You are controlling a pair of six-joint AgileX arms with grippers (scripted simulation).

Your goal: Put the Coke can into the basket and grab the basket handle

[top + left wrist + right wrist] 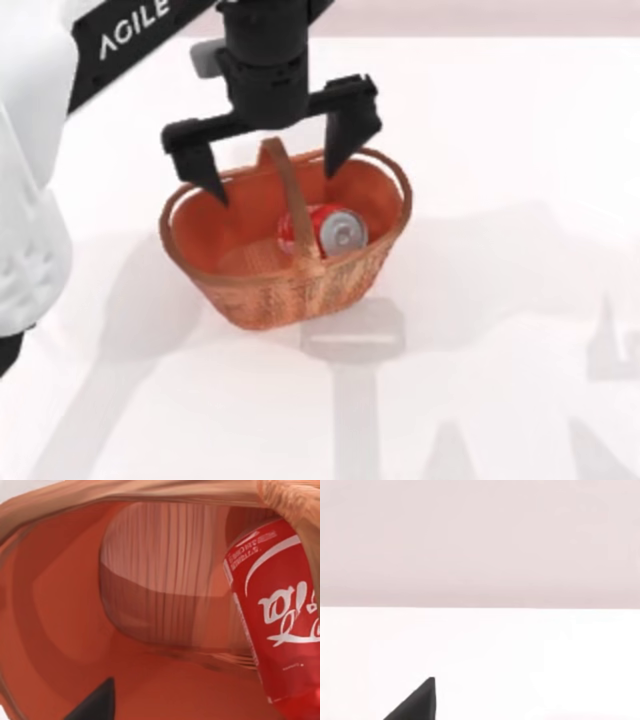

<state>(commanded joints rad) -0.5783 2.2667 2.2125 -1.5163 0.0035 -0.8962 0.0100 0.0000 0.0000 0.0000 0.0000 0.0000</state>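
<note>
The orange-red wicker basket (290, 292) stands at the table's middle. The red Coke can (335, 232) lies on its side inside, silver top toward the right, partly under the arched basket handle (303, 238). My left gripper (276, 186) hangs open over the basket's back half, one finger on each side of the handle and not touching it. The left wrist view looks into the basket (60, 605), with the can (280, 615) close by and one dark fingertip (100, 702). My right gripper is outside the top view; one of its fingertips (420, 702) shows over bare table.
The left arm's white link (30, 200) fills the top view's left edge. Around the basket, the white table (500, 150) carries only grey shadows, including those at the right (610, 345).
</note>
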